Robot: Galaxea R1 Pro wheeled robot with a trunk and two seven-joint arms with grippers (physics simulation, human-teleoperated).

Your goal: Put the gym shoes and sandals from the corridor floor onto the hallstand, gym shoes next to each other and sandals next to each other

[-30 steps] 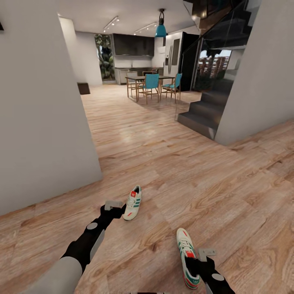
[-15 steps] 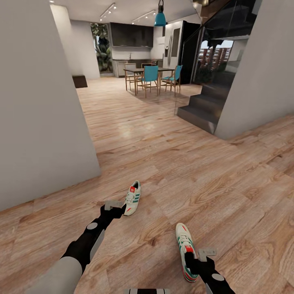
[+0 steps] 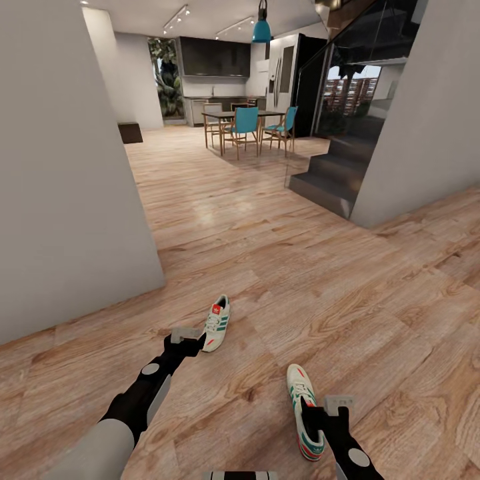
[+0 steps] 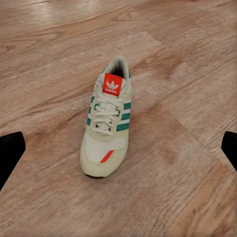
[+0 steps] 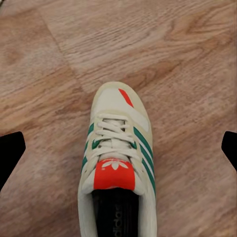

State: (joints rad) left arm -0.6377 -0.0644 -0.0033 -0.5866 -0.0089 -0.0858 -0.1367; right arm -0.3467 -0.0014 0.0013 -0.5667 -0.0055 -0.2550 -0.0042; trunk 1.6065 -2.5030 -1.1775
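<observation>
Both grippers are spread wide open with nothing in them. In the wrist views you only catch the dark fingertips (image 4: 10,150) at the frame edges.

The left gripper (image 3: 186,337) sits low centre-left in the head view, just beside the far gym shoe (image 3: 217,323). The right gripper (image 3: 327,408) hangs over the near gym shoe (image 3: 304,408) at the bottom, and its arm covers part of the heel.

Everything's on the corridor floor (image 3: 347,293), light brown planks with strong grain. There's a grey wall (image 3: 67,200) on the left, dark stairs (image 3: 330,180) upper right, and a dining table with teal chairs (image 3: 247,130) far back.

The wrist views give the detail: far shoe (image 4: 106,126) shown whole with laces and red tongue, near shoe (image 5: 118,163) cut off at the heel.
</observation>
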